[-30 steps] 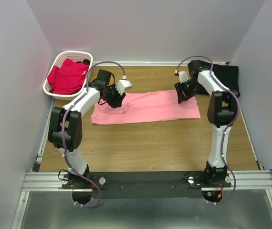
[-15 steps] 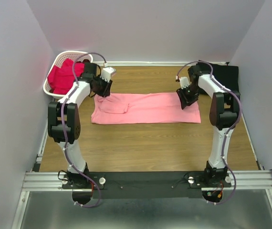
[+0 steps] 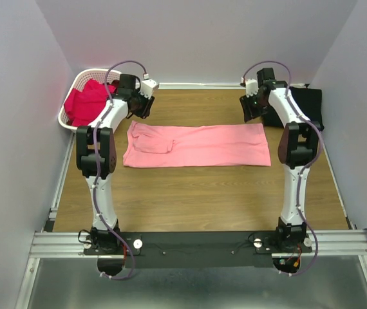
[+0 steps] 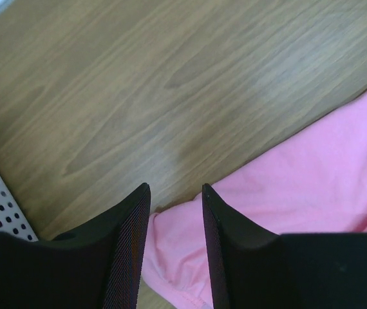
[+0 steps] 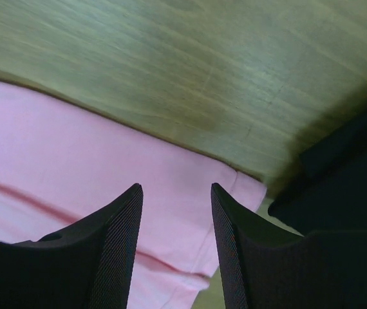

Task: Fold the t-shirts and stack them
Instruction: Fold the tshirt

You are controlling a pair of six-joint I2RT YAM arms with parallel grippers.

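Salmon-pink t-shirt (image 3: 203, 145) flat on bench (image 3: 196, 193); left claw (image 4: 176, 193) over its 10 o'clock corner, right claw (image 5: 176, 190) over 2 o'clock, both spread.

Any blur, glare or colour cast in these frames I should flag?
Top external: sharp and evenly lit, with no red cast on the left wall beside the basket. Left wrist: table grain clear. Right wrist: table smeared, black t-shirt a detail-less dark patch.
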